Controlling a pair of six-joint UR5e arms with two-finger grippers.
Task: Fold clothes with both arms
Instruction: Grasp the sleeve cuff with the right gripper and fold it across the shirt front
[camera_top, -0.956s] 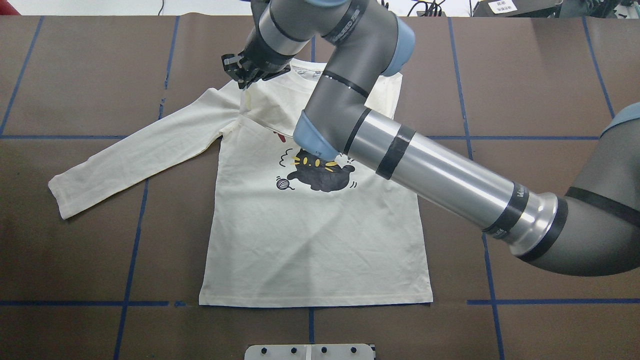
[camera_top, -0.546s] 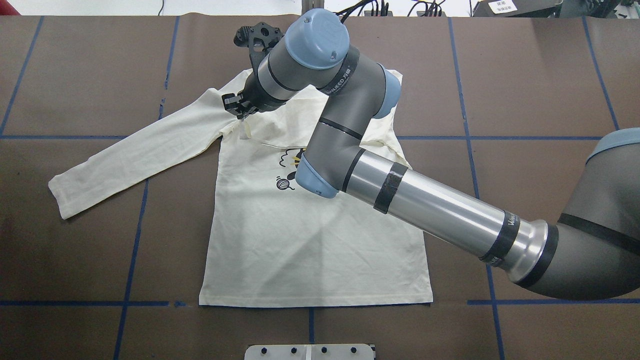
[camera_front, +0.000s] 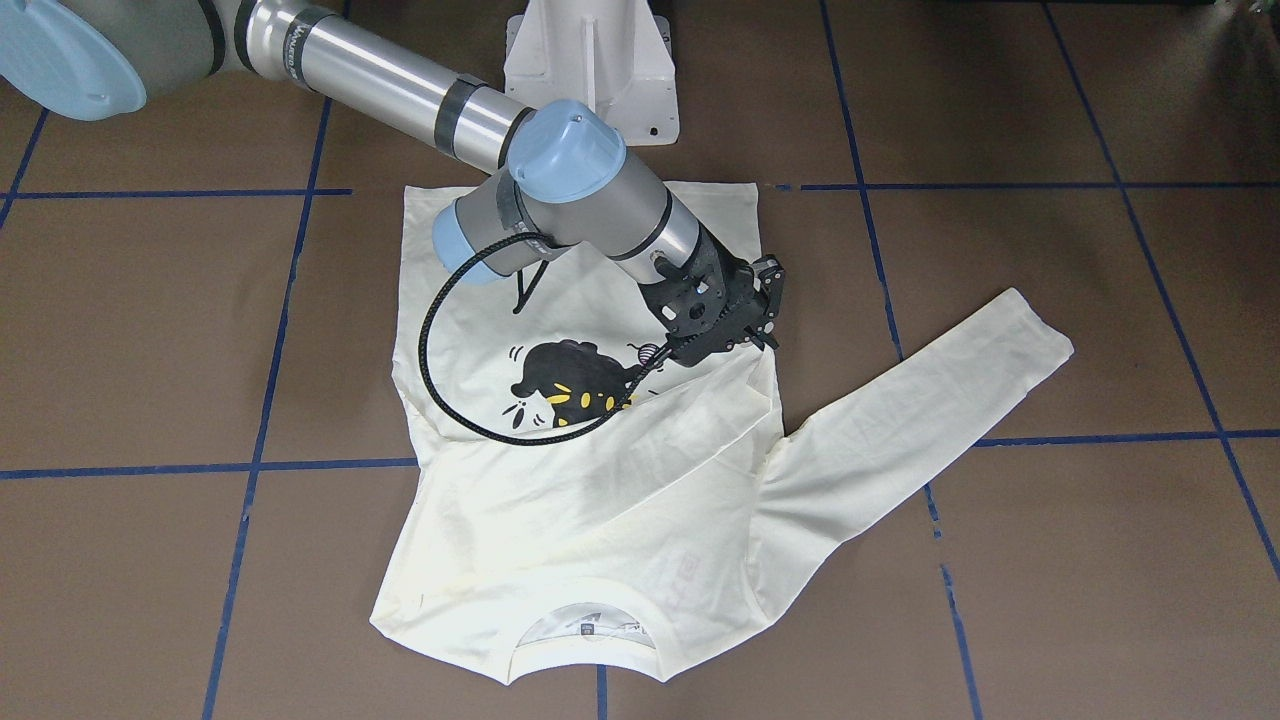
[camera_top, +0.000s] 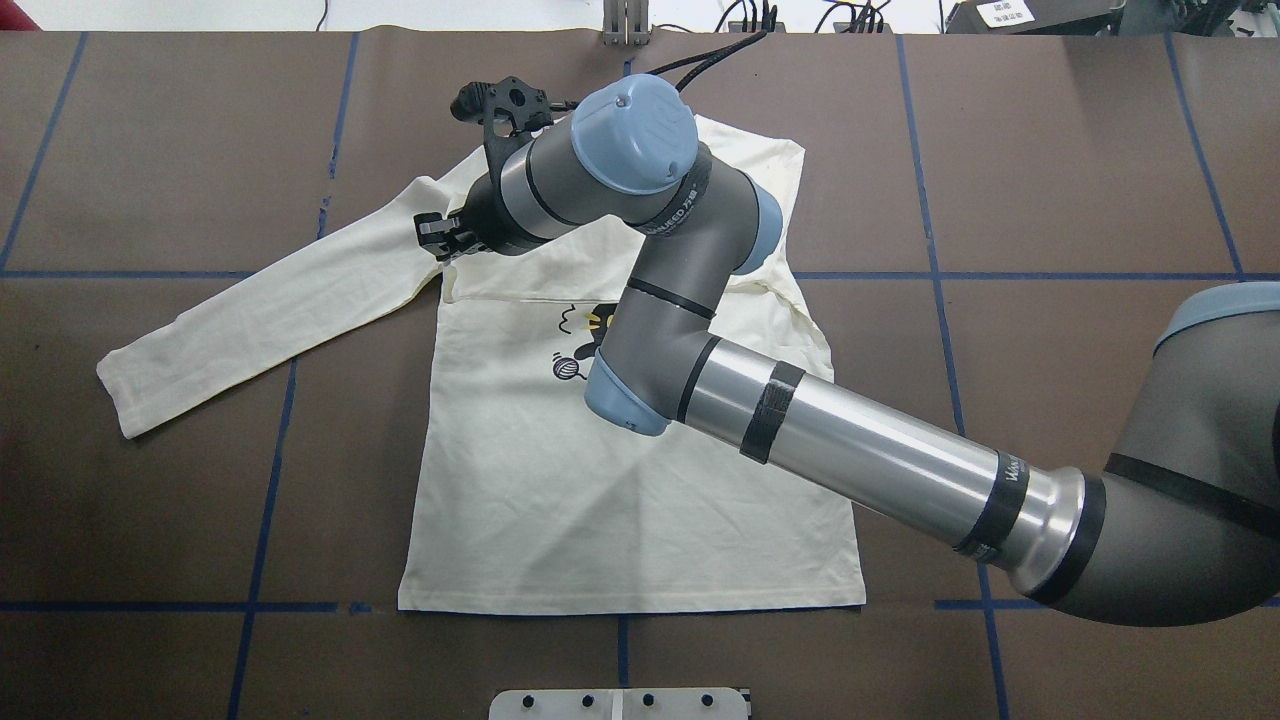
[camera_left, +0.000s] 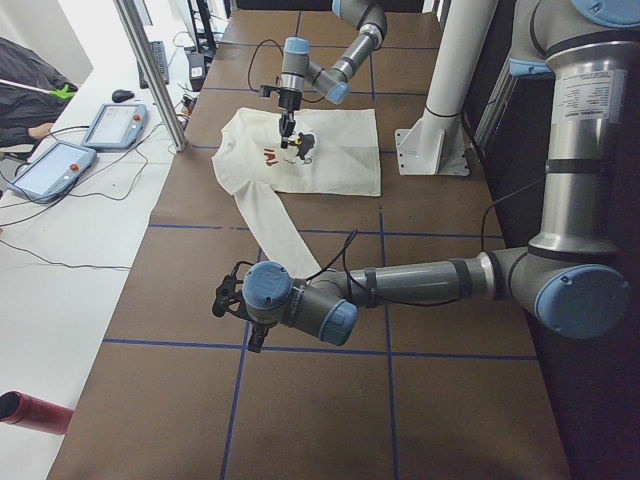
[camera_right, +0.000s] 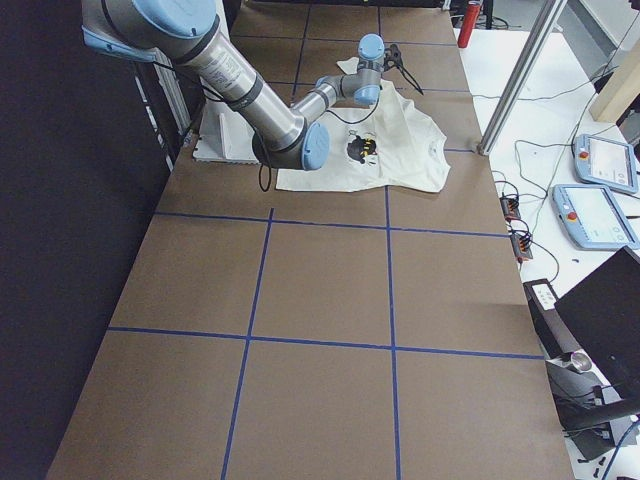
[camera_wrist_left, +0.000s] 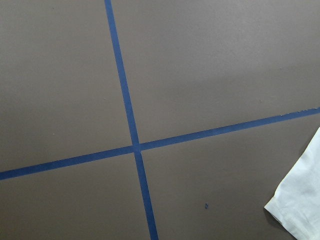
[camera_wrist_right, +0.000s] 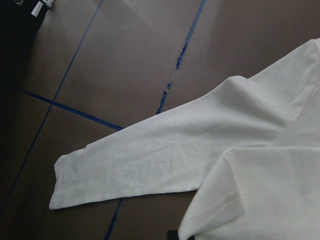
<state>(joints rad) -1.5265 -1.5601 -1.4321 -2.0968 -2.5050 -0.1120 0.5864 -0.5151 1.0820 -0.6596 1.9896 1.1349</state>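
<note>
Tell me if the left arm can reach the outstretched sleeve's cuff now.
Probably yes: the left gripper hovers beside the cuff over the table, nothing between, and the right gripper grips the T-shirt elsewhere.

The right arm (camera_top: 860, 455) reaches across into the robot's left half, elbow bent and wrist tipped down, with the right gripper (camera_top: 438, 238) pinched closed. The left arm (camera_left: 420, 282) stretches out low and level. Whether the left gripper (camera_left: 228, 298) is closed cannot be told.

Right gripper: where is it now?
Overhead view: the right gripper sits left of centre, on the T-shirt where the outstretched sleeve joins the body, pinching the cuff of the other, folded-over sleeve.
</note>
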